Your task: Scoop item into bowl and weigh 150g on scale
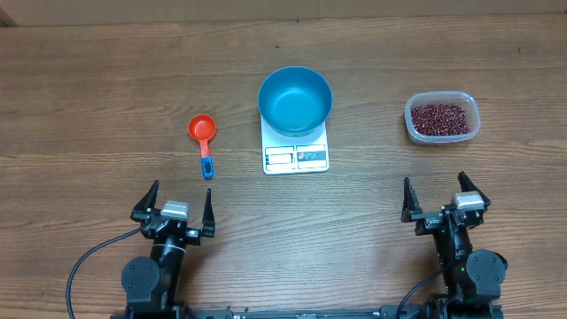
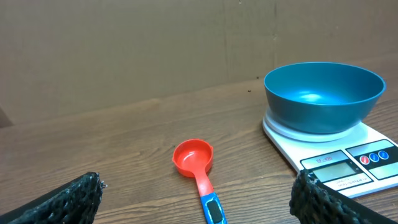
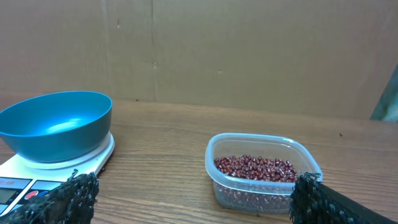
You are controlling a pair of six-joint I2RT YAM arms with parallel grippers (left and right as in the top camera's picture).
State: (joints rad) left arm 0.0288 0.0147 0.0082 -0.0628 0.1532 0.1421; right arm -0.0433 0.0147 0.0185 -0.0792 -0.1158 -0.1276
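The blue bowl [image 1: 295,101] [image 2: 323,94] [image 3: 56,123] stands empty on the white scale [image 1: 296,156] [image 2: 348,163] [image 3: 25,177] at the table's middle. Dark red-brown beans [image 1: 439,118] [image 3: 256,167] fill a clear plastic tub [image 1: 442,118] [image 3: 261,186] at the right. An orange-red scoop [image 1: 204,134] [image 2: 198,165] with a blue handle tip lies left of the scale. My left gripper [image 1: 175,204] [image 2: 199,202] hangs open near the front edge, in front of the scoop. In front of the tub my right gripper [image 1: 441,198] [image 3: 193,199] is open too, with nothing between its fingers.
A brown cardboard wall [image 2: 124,50] closes off the far side of the wooden table [image 1: 106,89]. Both arm bases sit at the front edge.
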